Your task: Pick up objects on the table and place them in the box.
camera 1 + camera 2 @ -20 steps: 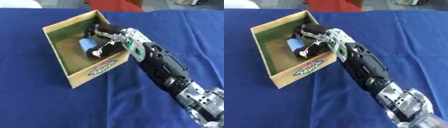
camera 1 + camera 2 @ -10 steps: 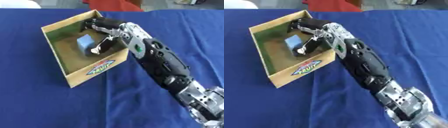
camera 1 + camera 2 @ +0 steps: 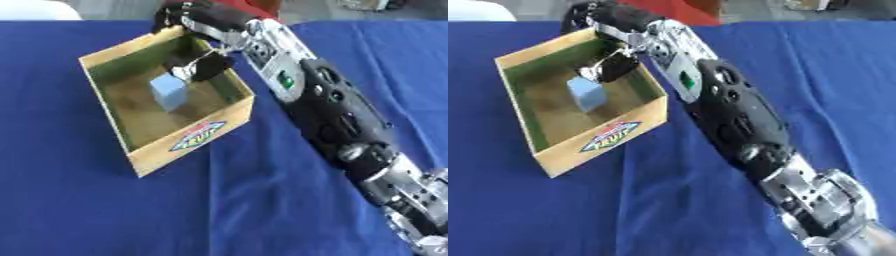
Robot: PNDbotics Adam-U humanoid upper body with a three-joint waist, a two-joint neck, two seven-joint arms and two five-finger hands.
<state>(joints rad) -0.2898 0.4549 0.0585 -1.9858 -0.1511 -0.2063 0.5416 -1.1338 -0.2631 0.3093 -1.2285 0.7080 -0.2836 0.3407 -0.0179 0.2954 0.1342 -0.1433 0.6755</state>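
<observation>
Right arm point(image 3: 337, 112) — bulky black shells along the forearm, glossy, with round recessed bosses and one small green mark near the wrist end. Silver metal section behind the right hand point(image 3: 197, 20), which is black with thin pale cables. Silver ribbed joint housings — dark fasteners visible — at the arm's lower end

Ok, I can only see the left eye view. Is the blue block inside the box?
Observer: Yes. In the right eye view the blue block stands on the floor of the box, with bare floor showing between it and the right wall.
Operator: Is the hand holding it?
Observer: No. Seen from the right eye, the right hand hangs above the box over its far right corner.
Operator: Where's the other hand?
Observer: The left hand shows in neither view.
</observation>
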